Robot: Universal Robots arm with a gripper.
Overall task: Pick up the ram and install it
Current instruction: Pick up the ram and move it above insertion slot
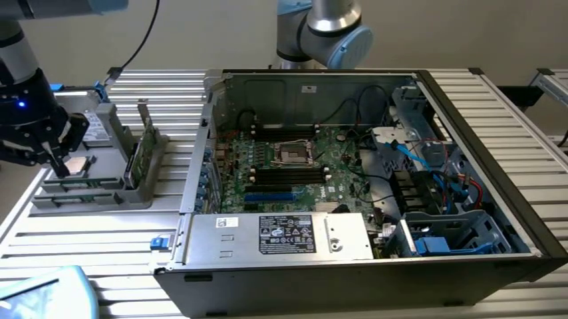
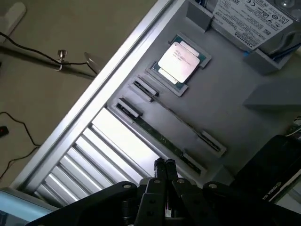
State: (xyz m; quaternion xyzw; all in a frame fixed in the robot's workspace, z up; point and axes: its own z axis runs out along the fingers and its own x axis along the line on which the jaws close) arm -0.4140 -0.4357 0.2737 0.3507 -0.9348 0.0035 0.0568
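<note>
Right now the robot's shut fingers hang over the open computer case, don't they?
Not over the case. The shut fingers hang over the grey tray, which sits beside the case, on the exterior view's left. The exterior view shows this.

We call it a robotics lab: ribbed aluminium bench (image 1: 89, 246), opened computer case (image 1: 355, 286) mid-frame, parts fixture (image 1: 116, 193) at the exterior view's left, robot arm (image 1: 324, 30) upper centre.
</note>
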